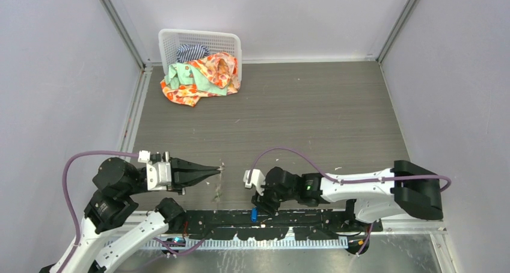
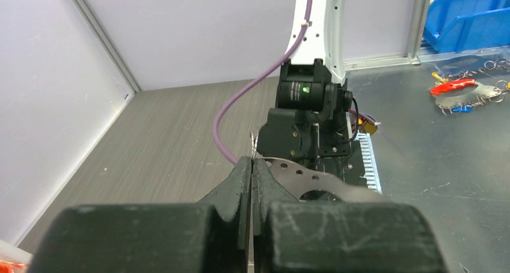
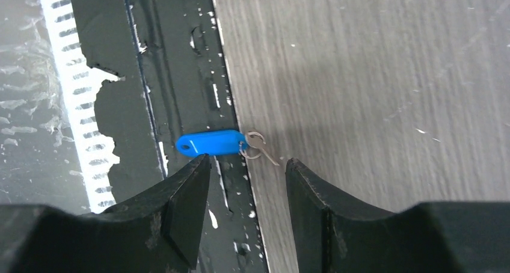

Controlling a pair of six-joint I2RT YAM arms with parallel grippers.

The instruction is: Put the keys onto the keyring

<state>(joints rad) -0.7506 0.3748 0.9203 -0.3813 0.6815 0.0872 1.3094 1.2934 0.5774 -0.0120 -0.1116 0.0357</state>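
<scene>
Down at the near edge of the grey wood-grain bench (image 1: 313, 116), the small key with the blue plastic tag (image 3: 210, 143) lay flat. Its tag rested on the black strip (image 3: 180, 74) along that edge, and its little ring and metal shank lay on the wood grain. The right gripper (image 3: 246, 165) hung directly over it, jaws partly apart with nothing between them. Near it, towards the bench's left edge, the left gripper (image 2: 251, 160) was pinched tight on the thin silvery wire keyring (image 1: 218, 186), which showed just past its tips.
</scene>
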